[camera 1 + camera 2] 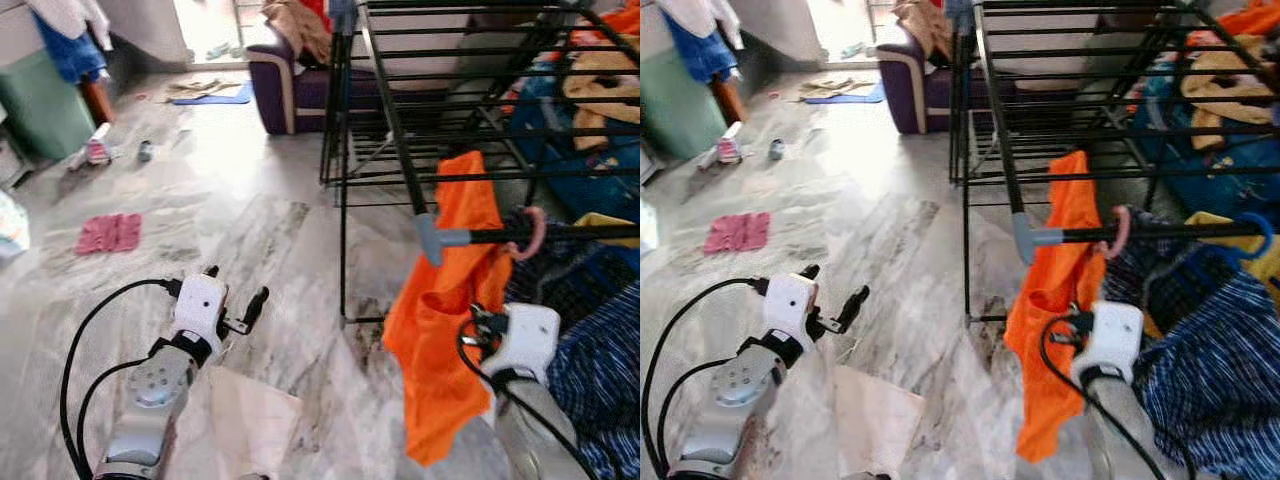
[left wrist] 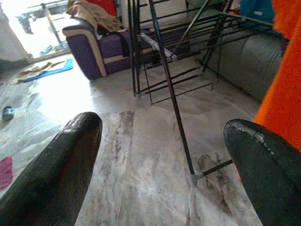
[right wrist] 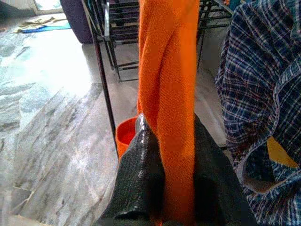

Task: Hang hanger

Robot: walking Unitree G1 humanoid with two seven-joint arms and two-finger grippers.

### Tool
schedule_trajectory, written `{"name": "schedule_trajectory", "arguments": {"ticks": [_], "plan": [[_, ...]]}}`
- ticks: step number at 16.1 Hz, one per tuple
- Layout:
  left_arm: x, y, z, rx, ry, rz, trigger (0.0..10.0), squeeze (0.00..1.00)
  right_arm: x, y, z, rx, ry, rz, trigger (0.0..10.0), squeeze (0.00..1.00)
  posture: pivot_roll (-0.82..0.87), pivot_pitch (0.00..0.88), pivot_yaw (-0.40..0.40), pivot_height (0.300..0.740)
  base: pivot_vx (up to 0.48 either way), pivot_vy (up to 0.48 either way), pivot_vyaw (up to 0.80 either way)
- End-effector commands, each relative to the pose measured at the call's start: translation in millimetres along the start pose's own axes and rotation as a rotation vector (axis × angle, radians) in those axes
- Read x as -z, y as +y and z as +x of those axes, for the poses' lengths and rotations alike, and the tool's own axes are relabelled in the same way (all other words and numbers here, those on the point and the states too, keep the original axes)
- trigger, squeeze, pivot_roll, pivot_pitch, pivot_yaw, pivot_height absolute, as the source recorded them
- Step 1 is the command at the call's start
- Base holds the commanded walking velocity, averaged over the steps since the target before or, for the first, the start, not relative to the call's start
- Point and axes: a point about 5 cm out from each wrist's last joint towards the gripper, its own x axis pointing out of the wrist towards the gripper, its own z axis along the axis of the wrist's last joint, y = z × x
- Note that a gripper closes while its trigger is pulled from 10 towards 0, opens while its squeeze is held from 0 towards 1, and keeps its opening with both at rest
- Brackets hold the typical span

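Gripping the orange garment (image 3: 169, 94) between closed fingers (image 3: 136, 183), the right gripper (image 1: 478, 325) sits low beside the blue checked shirt (image 1: 1220, 350); the left gripper (image 1: 238, 300) hovers over the marble floor (image 1: 250, 180) with fingers spread wide and nothing in them. Above, the garment's pink hanger hook (image 1: 536, 232) is held up at the end rail of the black drying rack (image 1: 400, 130). Farther back: pink cloth (image 1: 109, 232), purple sofa (image 1: 290, 85).
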Motion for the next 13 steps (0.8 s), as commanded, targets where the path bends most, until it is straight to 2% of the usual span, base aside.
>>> {"name": "schedule_trajectory", "arguments": {"ticks": [1,2,4,6,10,13], "plan": [[-3,0.3,2.0,0.003,-0.011,-0.003,10.0,0.0,-42,6.8,-4.3,-0.043,-0.206,0.001,10.0,0.0,-0.04,0.0,0.003,0.74,0.0,0.0,0.0],[-6,-1.7,2.7,0.011,-0.02,-0.012,10.0,0.0,-29,4.0,-16.1,-0.059,-0.147,-0.026,10.0,0.0,-0.04,0.0,0.005,0.74,0.0,0.0,0.0],[-12,-2.7,3.5,0.016,-0.031,-0.014,10.0,0.0,-21,-4.0,-24.3,-0.045,-0.117,-0.039,10.0,0.0,-0.04,0.0,0.003,0.74,0.0,0.0,0.0],[-10,-2.9,2.4,0.007,-0.02,-0.014,10.0,0.0,-22,-7.7,-27.0,-0.041,-0.119,-0.059,10.0,0.0,-0.03,0.004,0.005,0.74,0.0,0.0,0.0],[-7,-7.9,-5.3,-0.008,0.0,-0.038,10.0,0.0,-16,-2.1,-34.9,-0.046,-0.102,-0.064,10.0,0.0,-0.03,0.022,0.012,0.74,0.0,0.0,0.0],[-7,-9.6,-5.1,-0.006,0.009,-0.043,10.0,0.0,-17,0.9,-29.9,-0.054,-0.102,-0.063,10.0,0.0,-0.02,0.034,0.01,0.74,0.0,0.0,0.0]]}}
